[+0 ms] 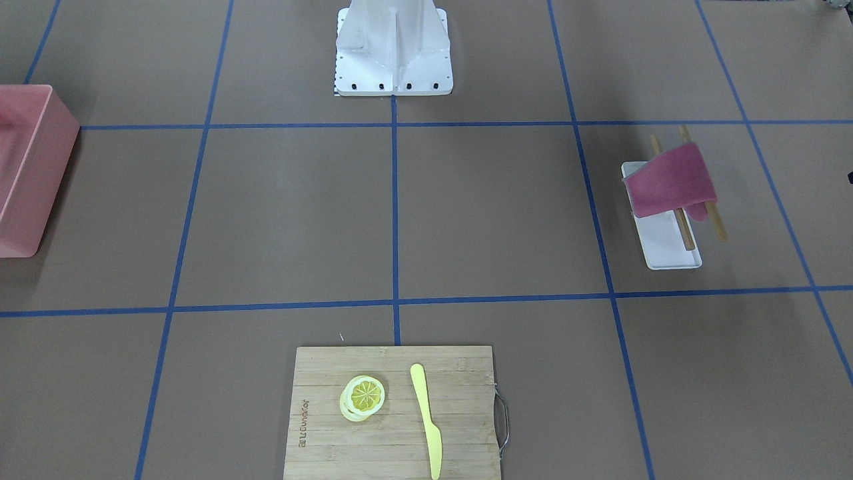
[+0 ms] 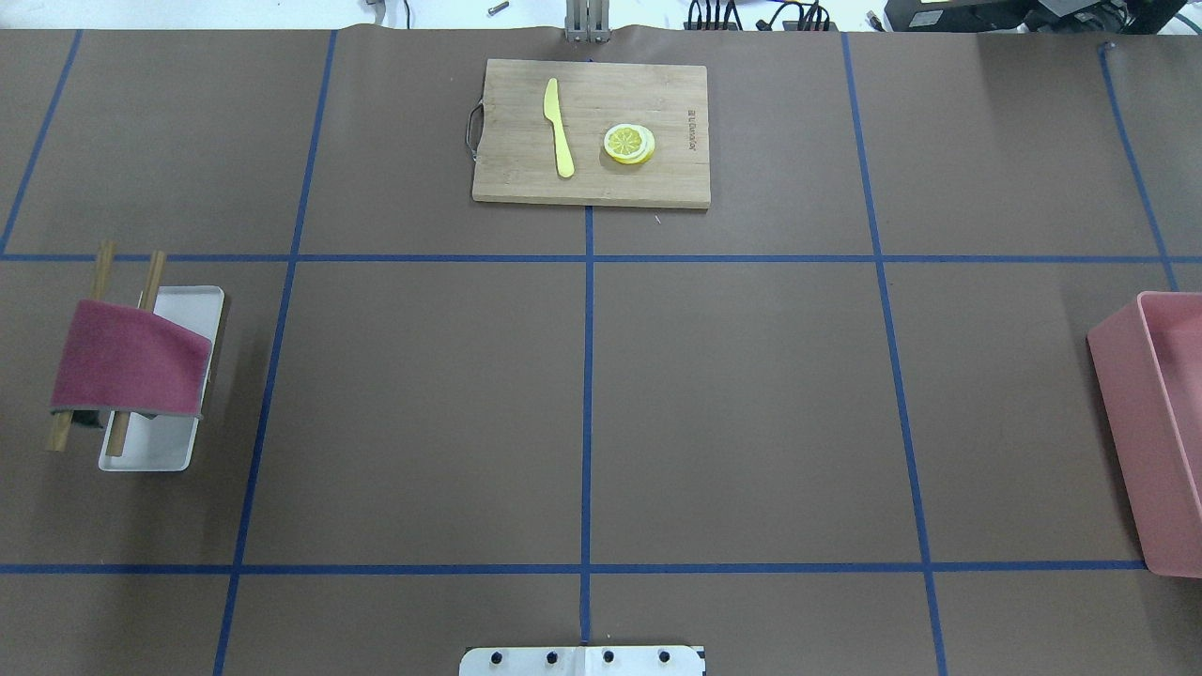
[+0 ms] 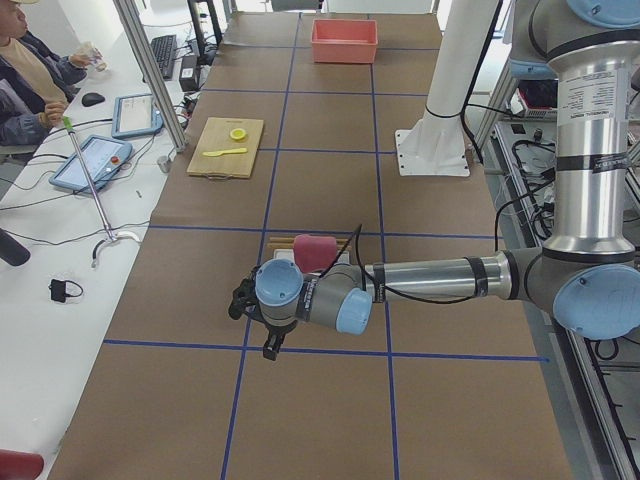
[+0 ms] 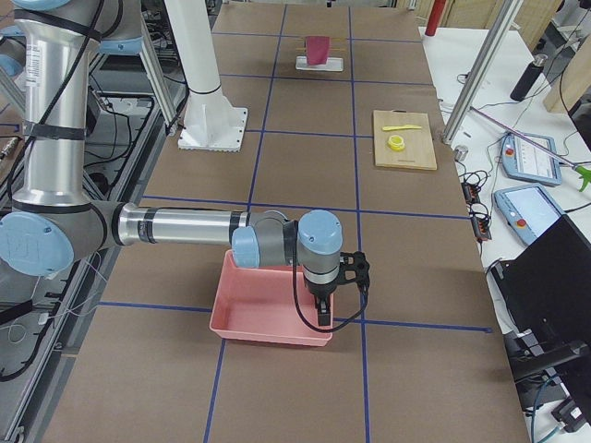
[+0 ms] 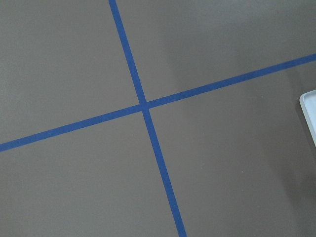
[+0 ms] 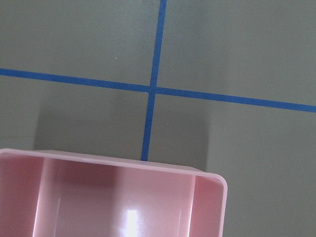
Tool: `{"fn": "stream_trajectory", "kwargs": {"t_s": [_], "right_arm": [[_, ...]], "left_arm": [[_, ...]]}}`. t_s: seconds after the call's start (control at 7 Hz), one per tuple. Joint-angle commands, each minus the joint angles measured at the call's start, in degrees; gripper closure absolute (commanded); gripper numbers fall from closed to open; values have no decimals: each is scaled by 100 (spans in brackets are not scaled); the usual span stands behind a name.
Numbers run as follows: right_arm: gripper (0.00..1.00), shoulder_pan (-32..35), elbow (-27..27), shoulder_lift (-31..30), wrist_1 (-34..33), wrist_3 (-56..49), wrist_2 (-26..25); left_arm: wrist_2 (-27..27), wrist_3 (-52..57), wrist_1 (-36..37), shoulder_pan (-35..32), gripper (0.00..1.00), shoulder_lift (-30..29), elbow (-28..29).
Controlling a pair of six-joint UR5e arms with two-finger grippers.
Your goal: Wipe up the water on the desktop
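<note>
The desktop [image 2: 742, 404] is a matte brown surface with a blue tape grid; I see no water on it in any view. A maroon cloth [image 2: 127, 359] hangs over two wooden rods [image 2: 101, 268] above a white tray [image 2: 169, 441] on my left side. My left gripper [image 3: 255, 325] hovers over the desktop just beside that tray, seen only in the exterior left view; I cannot tell if it is open. My right gripper [image 4: 343, 291] hangs at the edge of a pink bin [image 4: 268, 309], seen only in the exterior right view; I cannot tell its state.
A bamboo cutting board [image 2: 516, 178] at the far middle carries a yellow knife [image 2: 558, 127] and lemon slices [image 2: 628, 144]. The pink bin [image 2: 1160, 413] stands at the right edge. The robot's white base [image 1: 393, 47] is at the near middle.
</note>
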Motion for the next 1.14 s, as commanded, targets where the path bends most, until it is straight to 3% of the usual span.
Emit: {"fn": "stream_trajectory", "kwargs": {"t_s": [0.0, 0.29, 0.57, 0.71, 1.0], "right_arm": [[0, -29, -5, -16, -2, -2, 8], [0, -29, 21, -16, 6, -2, 51], [0, -29, 21, -51, 6, -2, 139], [0, -29, 30, -51, 6, -2, 279], [0, -29, 21, -60, 6, -2, 324]], "left_arm": [[-44, 26, 1, 0, 2, 24, -30], [-80, 8, -122, 9, 2, 42, -56], [-640, 8, -114, 79, 2, 50, -22], [-660, 52, -105, 79, 2, 50, 57], [-626, -61, -1058, 79, 2, 147, 206]]}}
